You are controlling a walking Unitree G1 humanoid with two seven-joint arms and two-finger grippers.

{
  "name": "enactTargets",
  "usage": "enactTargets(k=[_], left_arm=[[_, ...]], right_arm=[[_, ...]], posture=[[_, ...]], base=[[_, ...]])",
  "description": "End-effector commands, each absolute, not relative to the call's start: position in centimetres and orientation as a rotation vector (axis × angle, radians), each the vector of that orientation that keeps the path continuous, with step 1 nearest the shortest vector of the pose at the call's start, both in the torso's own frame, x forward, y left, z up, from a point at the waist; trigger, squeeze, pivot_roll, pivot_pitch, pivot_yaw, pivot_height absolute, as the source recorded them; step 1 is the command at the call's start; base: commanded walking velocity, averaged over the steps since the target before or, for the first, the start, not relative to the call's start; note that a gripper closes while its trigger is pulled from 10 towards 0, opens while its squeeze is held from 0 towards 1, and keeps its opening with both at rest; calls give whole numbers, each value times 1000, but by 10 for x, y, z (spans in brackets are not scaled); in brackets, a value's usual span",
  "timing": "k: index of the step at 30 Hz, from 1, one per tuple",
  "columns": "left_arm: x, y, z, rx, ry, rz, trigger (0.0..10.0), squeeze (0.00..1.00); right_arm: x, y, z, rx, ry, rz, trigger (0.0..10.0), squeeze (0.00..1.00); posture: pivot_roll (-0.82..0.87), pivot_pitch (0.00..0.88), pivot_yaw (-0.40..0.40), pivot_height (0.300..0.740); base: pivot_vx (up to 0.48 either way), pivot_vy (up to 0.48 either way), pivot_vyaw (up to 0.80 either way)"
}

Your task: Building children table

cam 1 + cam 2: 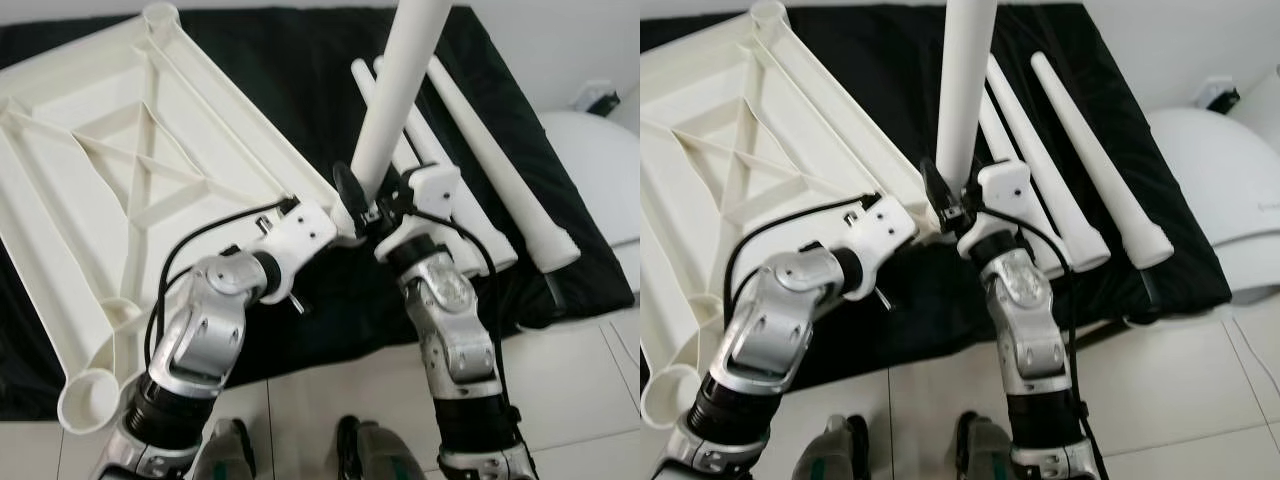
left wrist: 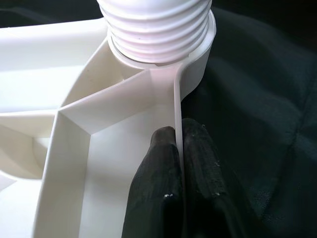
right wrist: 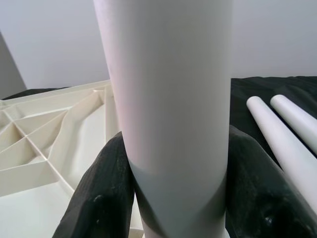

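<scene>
Leg-fitting: our right gripper (image 3: 173, 198) clamps the upright white plastic leg (image 1: 395, 100) at its corner socket; left gripper (image 2: 179, 163) pinches the upturned white ribbed tabletop (image 1: 110, 190) rim. Next, we judge, twisting threads home.

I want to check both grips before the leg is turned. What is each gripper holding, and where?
Right gripper: upright white plastic leg, low on its shaft. Left gripper: thin rim wall of white ribbed tabletop, beside the socket.
</scene>
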State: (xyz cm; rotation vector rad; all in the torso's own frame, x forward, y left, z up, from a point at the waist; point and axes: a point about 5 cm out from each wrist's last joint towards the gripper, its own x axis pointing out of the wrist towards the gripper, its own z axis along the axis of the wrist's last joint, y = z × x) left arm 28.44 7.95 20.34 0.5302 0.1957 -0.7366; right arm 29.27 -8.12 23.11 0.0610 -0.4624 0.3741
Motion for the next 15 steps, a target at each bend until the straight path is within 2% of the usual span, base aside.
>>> enactTargets(k=[1,10,11,14,15], left_arm=[[289,92,185,540,268,-585,10000,0],[290,93,186,545,265,-589,10000,0],[290,93,186,547,264,-590,10000,0],[290,93,186,548,264,-591,10000,0],[290,93,186,551,263,-593,10000,0]], right_arm=[[296,-90,218,59,-399,261,0,0],[296,-86,215,40,-384,153,0,0],[296,-86,215,42,-379,146,3490,0],[296,-86,215,43,-374,144,3490,0],[297,-86,215,43,-372,151,10000,0]], posture=[[67,250,-30,740],[70,244,-29,740],[69,244,-29,740],[69,244,-29,740],[69,240,-29,740]], base=[[0,0,0],[0,0,0],[0,0,0],[0,0,0],[0,0,0]])
